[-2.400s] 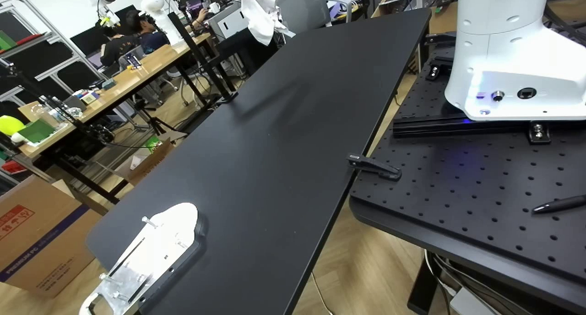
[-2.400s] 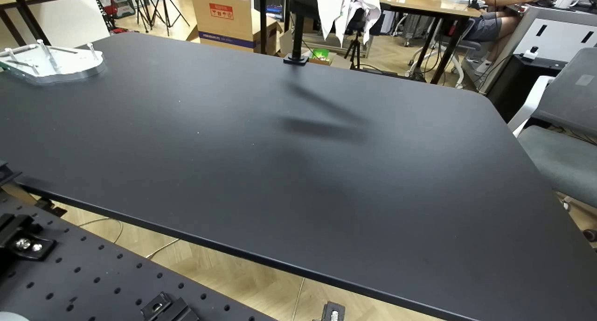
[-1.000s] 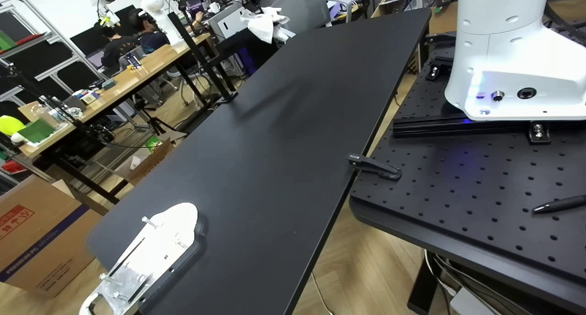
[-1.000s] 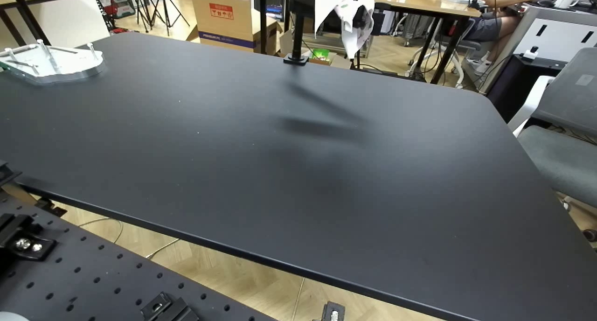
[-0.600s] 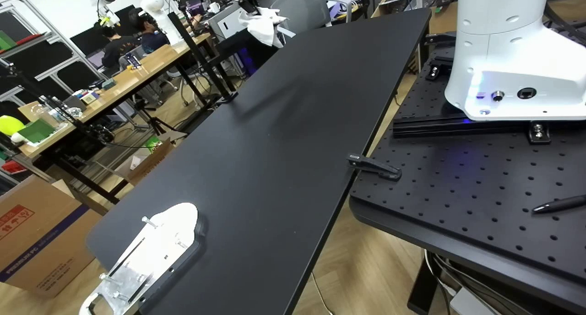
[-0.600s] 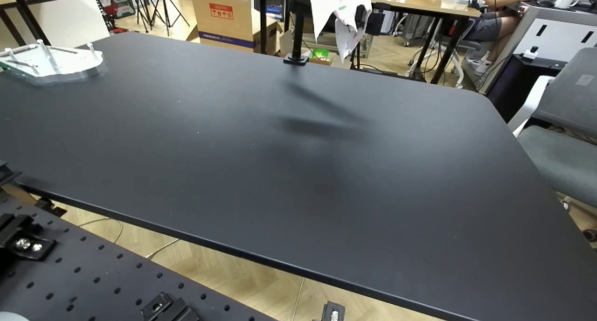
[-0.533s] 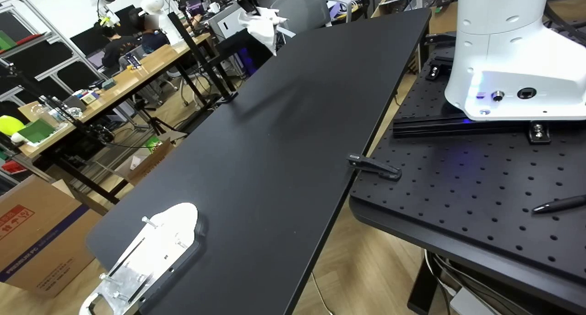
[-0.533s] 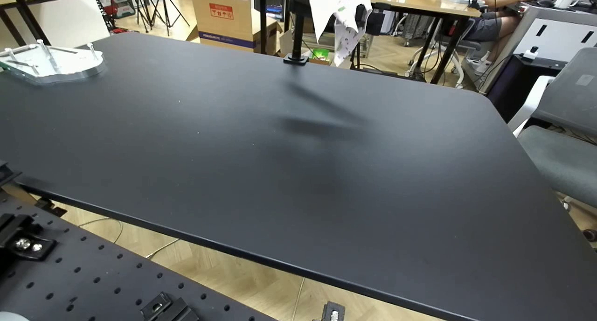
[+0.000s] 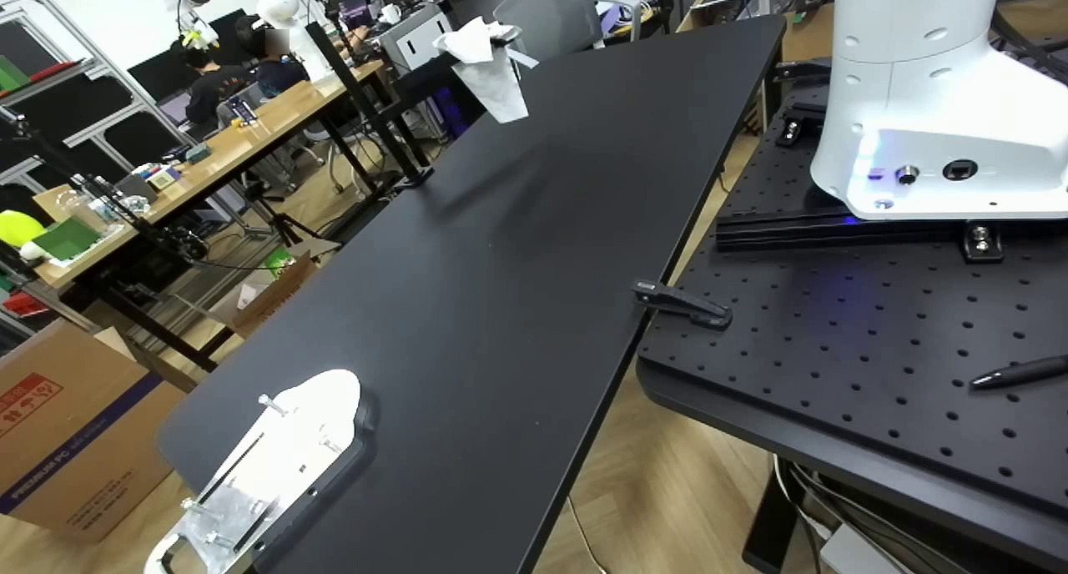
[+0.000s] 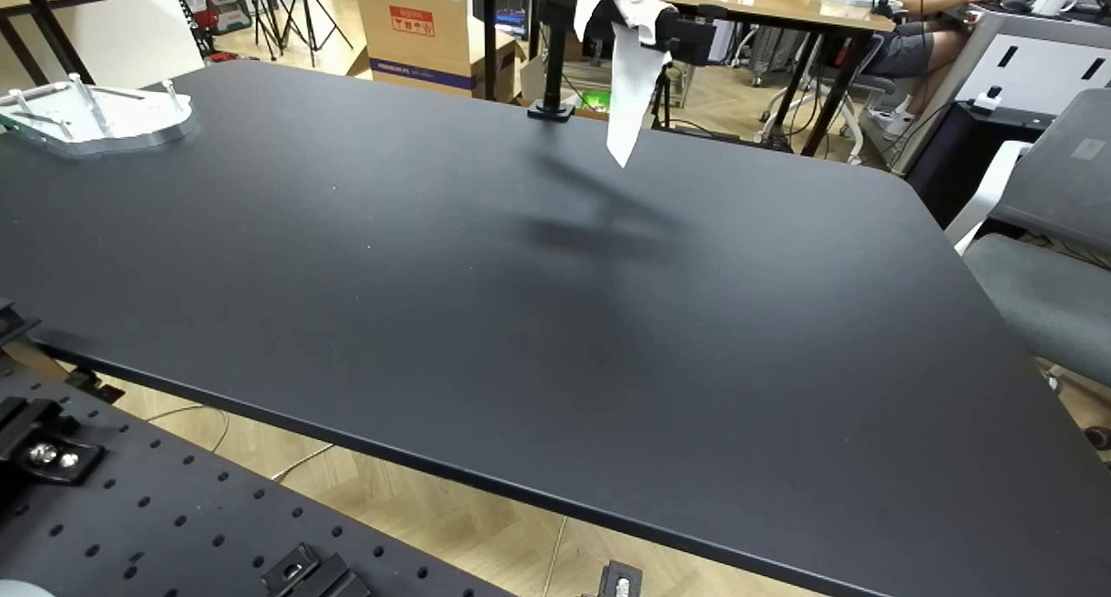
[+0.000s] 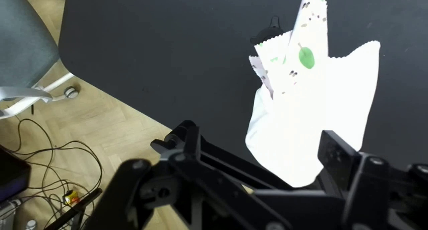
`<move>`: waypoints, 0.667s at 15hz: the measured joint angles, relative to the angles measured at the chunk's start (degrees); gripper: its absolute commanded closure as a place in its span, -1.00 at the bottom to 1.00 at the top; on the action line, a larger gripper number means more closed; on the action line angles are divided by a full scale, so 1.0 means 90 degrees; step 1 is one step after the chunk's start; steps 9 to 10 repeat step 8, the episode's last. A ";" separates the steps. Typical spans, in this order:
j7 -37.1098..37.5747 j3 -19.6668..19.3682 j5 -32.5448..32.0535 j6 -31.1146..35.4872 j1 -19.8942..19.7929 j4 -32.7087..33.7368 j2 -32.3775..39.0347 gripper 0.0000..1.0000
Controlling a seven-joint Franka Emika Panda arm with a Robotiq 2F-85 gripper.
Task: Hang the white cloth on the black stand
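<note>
Cloth lies across the bar of the black stand, part of it bunched on top and one long tail dropping below; in the wrist view the white carries a printed green leaf. The gripper above has its fingers spread wide, pinching nothing that shows. Half a second ago, in an exterior view, the cloth hung in two flaps; now the tail reaches lower and the other flap has drawn up close to the bar. I read that as the release: the stand seems to bear the cloth alone, so the hanging looks nearly done. But the drape is lopsided and could slide off on the tail's side. Whether a finger brushes the cloth I can't tell, so a slow, straight retreat would be wise. The tail appears to hang clear of the table, where a pale pegged plate sits well apart.
</note>
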 measured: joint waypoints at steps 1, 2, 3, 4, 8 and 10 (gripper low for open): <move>0.0000 0.0002 0.0000 -0.0014 0.0011 -0.0017 -0.0061 -1.00; 0.0000 0.0005 0.0000 -0.0029 0.0023 -0.0031 -0.0113 -1.00; 0.0000 0.0006 0.0000 -0.0044 0.0036 -0.0052 -0.0161 -0.99; 0.0005 0.0006 0.0000 -0.0068 0.0049 -0.0081 -0.0211 -1.00; 0.0019 0.0017 0.0017 -0.0632 0.0098 -0.0098 -0.0337 -1.00; 0.0019 0.0017 0.0017 -0.0632 0.0098 -0.0098 -0.0337 -1.00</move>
